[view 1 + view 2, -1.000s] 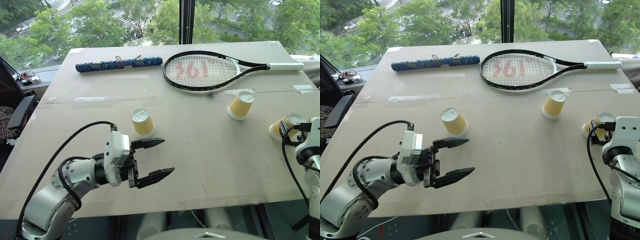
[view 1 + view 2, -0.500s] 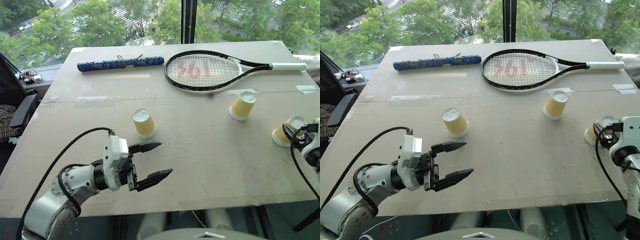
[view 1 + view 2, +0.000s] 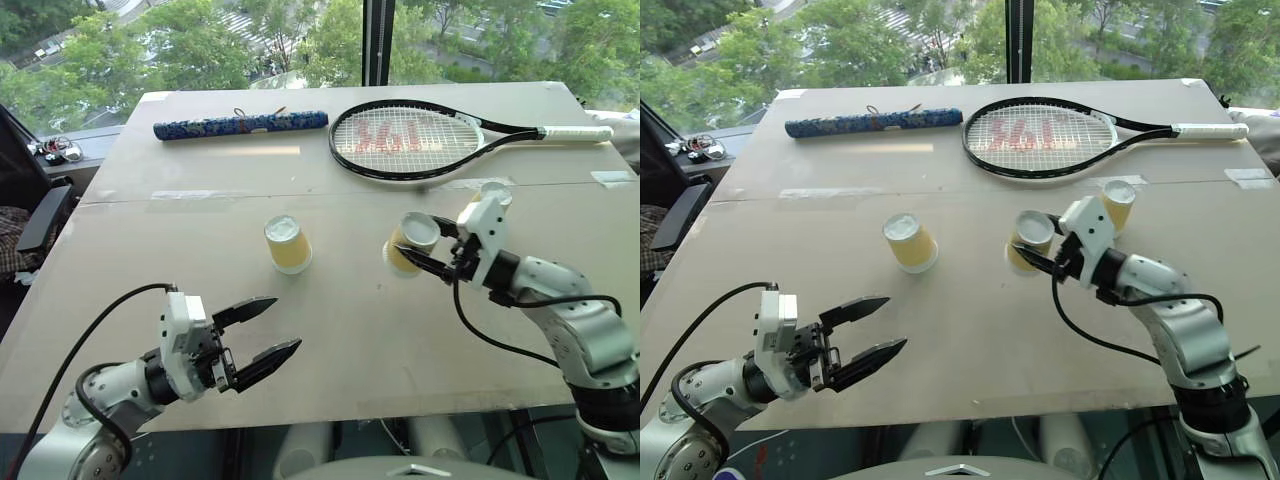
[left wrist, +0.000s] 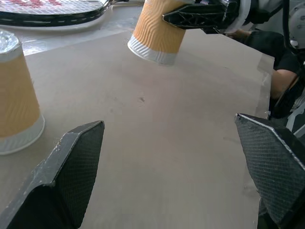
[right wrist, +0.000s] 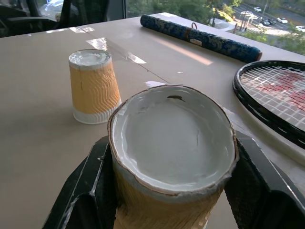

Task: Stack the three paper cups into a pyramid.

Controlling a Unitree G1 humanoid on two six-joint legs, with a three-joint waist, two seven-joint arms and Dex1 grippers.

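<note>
Three paper cups are what I have to work with, all mouth-down with their white bases up. My right tool point(image 3: 428, 247) is clenched on one cup point(image 3: 408, 243), its two black fingers pressing the sides, and the wrist view shows the base still round. That cup is tilted and lifted clear of the counter point(image 3: 350, 330), out near the middle of it. A second cup point(image 3: 286, 245) stands on the counter off to my left of the held one, apart from it and untouched. The third cup point(image 3: 1118, 202) stands further back on my right, partly hidden behind the right wrist, close to the head of the tennis racket point(image 3: 405, 140).

My left tool point(image 3: 257, 333) is released, fingers spread wide with nothing between them, hanging over the near part of the counter, short of the second cup and not touching it. A long blue patterned roll point(image 3: 240, 125) lies at the far edge of the counter, beside the racket head.
</note>
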